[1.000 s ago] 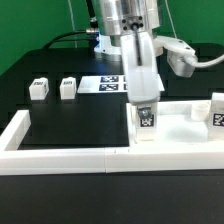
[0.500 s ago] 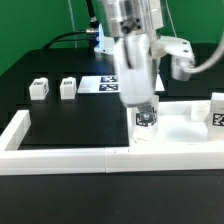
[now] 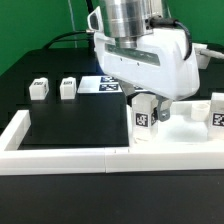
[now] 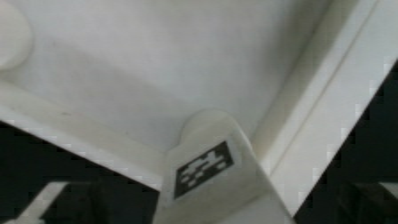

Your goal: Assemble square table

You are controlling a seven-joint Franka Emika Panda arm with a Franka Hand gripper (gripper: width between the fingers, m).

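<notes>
The hand [image 3: 150,102] hangs over one leg [image 3: 145,118], its fingers [image 4: 50,202] spread wide and clear of it on both sides. That leg stands upright, long axis vertical, at the square table's [image 3: 186,128] corner on the exterior view's left. A second leg [image 3: 217,112] stands at the square table's right. Two more legs [image 3: 38,89] sit on the black tabletop [image 3: 60,115], well left of the square table.

Ext. cam: front, slightly raised, mid-range, faces arm [image 3: 140,50]. Wrist cam: v. close, looks down. Shared: leg [image 3: 146,118] [image 4: 210,165], slab [image 3: 188,130] [image 4: 160,60].
</notes>
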